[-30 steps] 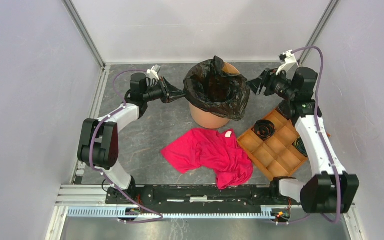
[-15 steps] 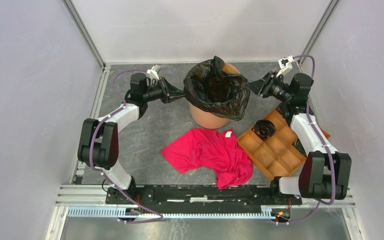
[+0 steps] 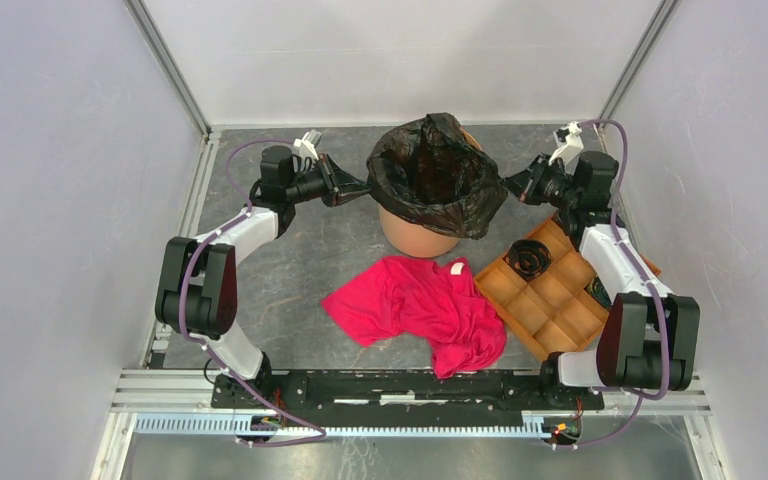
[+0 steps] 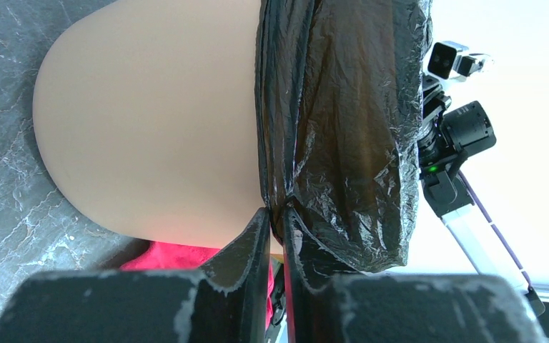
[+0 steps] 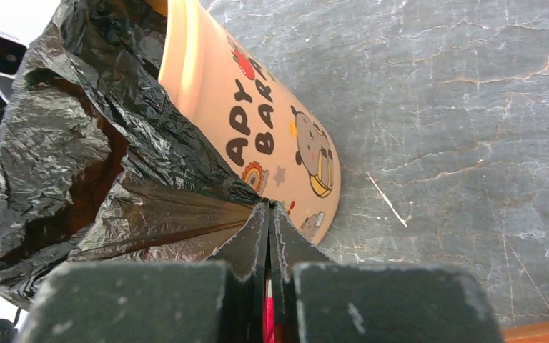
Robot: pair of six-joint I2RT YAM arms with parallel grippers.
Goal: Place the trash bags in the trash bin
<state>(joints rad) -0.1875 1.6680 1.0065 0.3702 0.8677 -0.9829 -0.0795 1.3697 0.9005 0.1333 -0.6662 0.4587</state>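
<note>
Two opposite hems of the thin, glossy black plastic trash bag (image 3: 430, 178), draped over the rim of the round pale-orange plastic trash bin (image 3: 418, 234), are clamped, one in the left tool (image 3: 361, 188) and one in the right tool (image 3: 509, 183), with the bin directly between them.

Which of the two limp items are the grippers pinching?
The glossy black plastic bag lining the round pale-orange plastic bin: left gripper and right gripper pinch it. The red cloth garment lies untouched.

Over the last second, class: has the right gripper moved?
Yes. In the top view the right gripper, shut on the bag, has shifted toward the table's near edge, ending closer to the brown tray.
</note>
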